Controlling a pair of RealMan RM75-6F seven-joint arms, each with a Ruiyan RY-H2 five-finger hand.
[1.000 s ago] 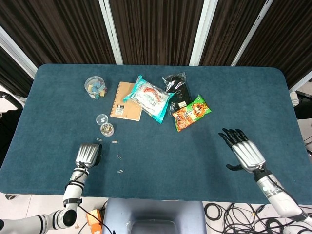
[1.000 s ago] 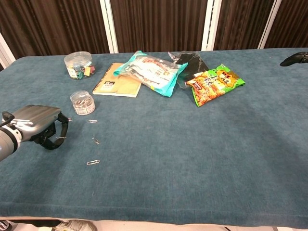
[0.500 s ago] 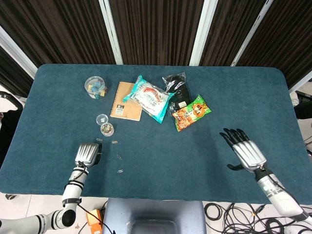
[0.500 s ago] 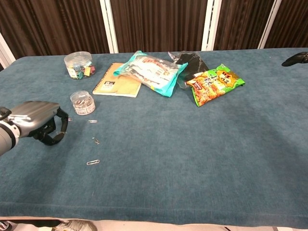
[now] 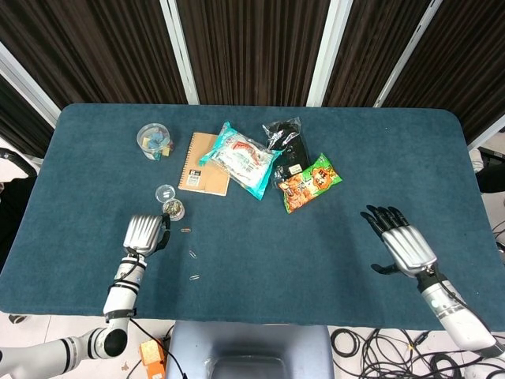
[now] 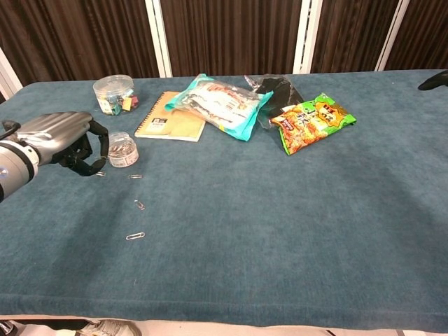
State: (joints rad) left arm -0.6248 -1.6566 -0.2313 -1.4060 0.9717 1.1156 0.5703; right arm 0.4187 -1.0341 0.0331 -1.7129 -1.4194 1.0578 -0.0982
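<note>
While the left robot hand (image 6: 66,140) curls around a paperclip beside the clip jar (image 6: 120,149), loose paperclips (image 6: 135,236) lie near; right robot hand (image 5: 401,245) spread.

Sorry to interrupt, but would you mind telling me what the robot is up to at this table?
The left hand, fingers curled, hovers beside a small clear tub of paper clips, with loose paper clips scattered on the blue table nearby. It holds a paper clip. The right hand is open, away from everything. A notebook and snack bags lie untouched further back.
</note>
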